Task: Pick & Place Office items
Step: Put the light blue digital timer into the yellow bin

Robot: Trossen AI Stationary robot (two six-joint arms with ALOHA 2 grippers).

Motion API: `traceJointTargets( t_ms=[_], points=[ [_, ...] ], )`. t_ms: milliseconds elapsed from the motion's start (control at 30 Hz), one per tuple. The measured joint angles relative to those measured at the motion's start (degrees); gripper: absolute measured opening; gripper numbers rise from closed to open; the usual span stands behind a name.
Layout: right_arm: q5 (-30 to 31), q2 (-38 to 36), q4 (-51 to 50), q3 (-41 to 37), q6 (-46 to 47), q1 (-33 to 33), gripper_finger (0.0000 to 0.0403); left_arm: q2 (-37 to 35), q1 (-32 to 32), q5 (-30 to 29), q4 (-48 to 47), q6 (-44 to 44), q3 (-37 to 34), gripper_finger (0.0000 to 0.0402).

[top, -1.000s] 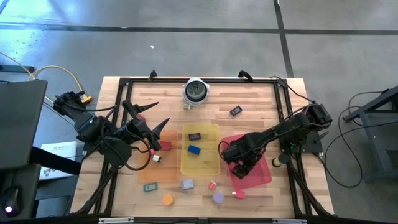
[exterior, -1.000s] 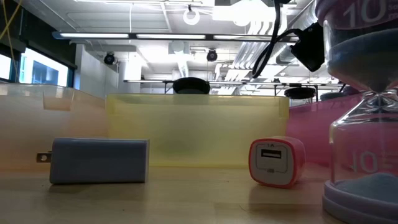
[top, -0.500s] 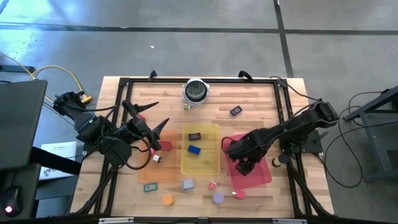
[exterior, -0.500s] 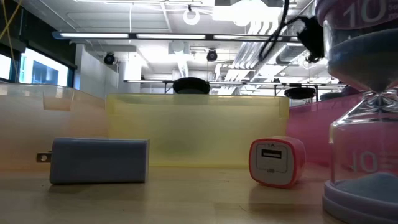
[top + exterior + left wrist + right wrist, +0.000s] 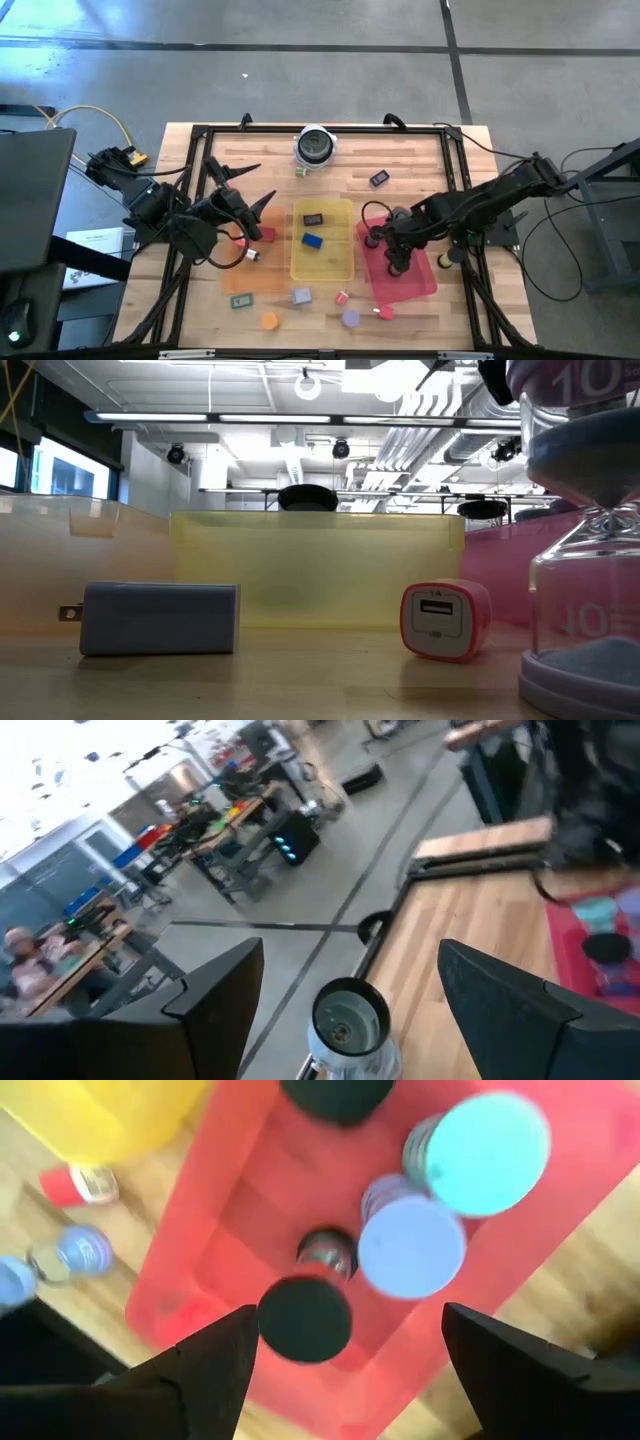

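Note:
My right gripper hangs open over the red tray, pointing down. Below it a black-topped disc, a purple one and a teal one stand in the tray; the fingers touch none. My left gripper is open and held level, high over the table's left side. In the yellow tray lie a black piece and a blue block. A grey block and a pink-red bit rest on the wood.
A round silver-and-black object stands at the far edge. An orange tray lies left of the yellow one. Loose pieces lie along the near edge: teal block, orange disc, purple disc. A dark piece lies far right.
My right gripper has risen from low in the red tray and drawn back a little toward the table's far edge, tipping to point more steeply down; its arm has swung out to the right. The pieces in the tray stay where they were.

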Motion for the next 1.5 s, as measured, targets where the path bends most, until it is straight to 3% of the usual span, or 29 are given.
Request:
traceJointTargets(
  t_ms=[433, 767, 900, 1000, 1267, 1500],
  points=[
    [13.8, -6.4, 0.8, 0.0, -0.1, -0.5, 0.0304, 0.0, 2.2, 19.4, -3.8, -0.3, 0.0, 0.0291],
    [18.8, -7.9, 1.4, 0.0, -2.1, -0.5, 0.0304, 0.0, -3.4, 19.6, -4.8, -2.2, 0.2, 0.0291],
    [20.4, -9.3, 7.0, 0.0, -2.5, -0.5, 0.0304, 0.0, -5.2, 24.0, -4.5, -4.4, 1.9, 0.0291],
    [22.6, -11.4, 14.3, 0.0, -7.1, -0.5, 0.0304, 0.6, -6.3, 25.2, -2.4, -3.7, 2.3, 0.0291],
    [26.2, -16.4, 34.1, 0.0, -23.6, 1.7, 0.0304, 6.7, -9.8, 19.8, 1.3, 3.3, 4.2, 0.0291],
    [25.7, -16.9, 39.3, 0.0, -31.9, 3.7, 0.0304, 11.5, -14.9, 21.3, -8.1, -7.9, 15.1, 0.0291]
  ],
)
